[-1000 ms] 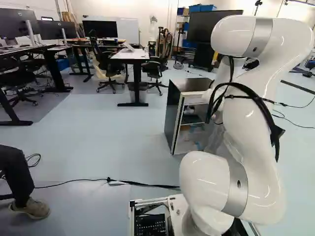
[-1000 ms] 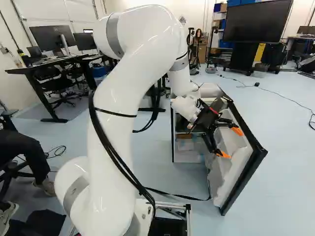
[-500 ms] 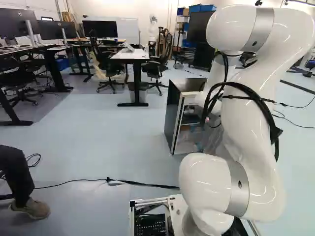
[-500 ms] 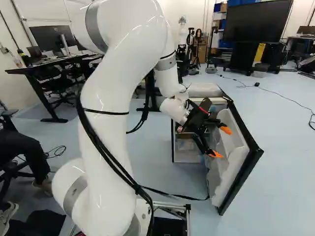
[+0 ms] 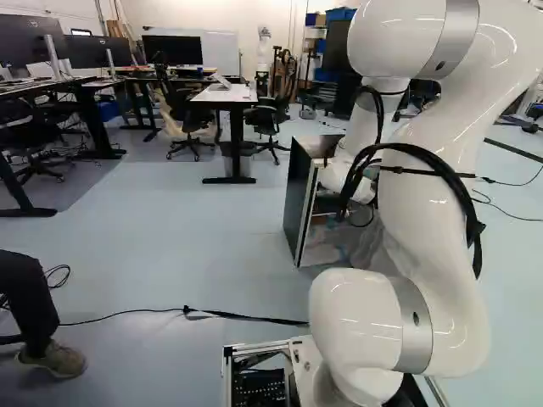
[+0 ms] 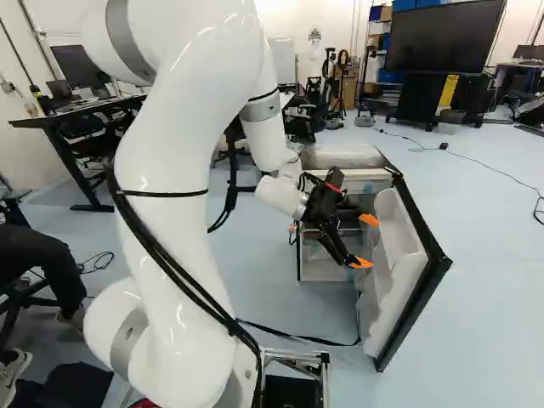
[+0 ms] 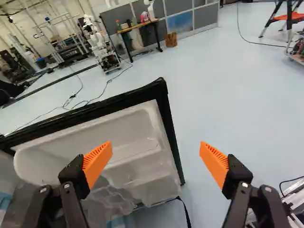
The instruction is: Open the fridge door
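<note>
In the left base view, the white arm (image 5: 428, 229) right of the middle, bent and tall, with black cables (image 5: 475, 229) strapped along it. Just past the arm and partly hidden by it, the small fridge (image 5: 298, 199) on the pale floor (image 5: 187, 246), dark on its side, with shelves inside on show. Farther back, a white-topped desk (image 5: 222, 95) with black chairs (image 5: 266, 117) near it. Across the floor, a thin black cord (image 5: 127, 313). In the right base view, the arm left of the middle and reaching toward the fridge; beyond it, the fridge door (image 6: 404, 255) standing wide open to the right of the fridge body, with its pale moulded inner side toward the gripper (image 6: 364, 241) and a black edge around it. Gripper in front of the fridge opening, near the door's inner side, two fingers well apart. Far behind, a big black screen (image 6: 446, 38). In the wrist view, fingers spread wide, orange pads (image 7: 97, 162) facing each other, with nothing held. Ahead, the door's corner in sight between the fingers, pale inner trays (image 7: 137, 164) below the black edge. Far beyond the door, another robot (image 7: 97, 42) beside a wooden table (image 7: 137, 26).
</note>
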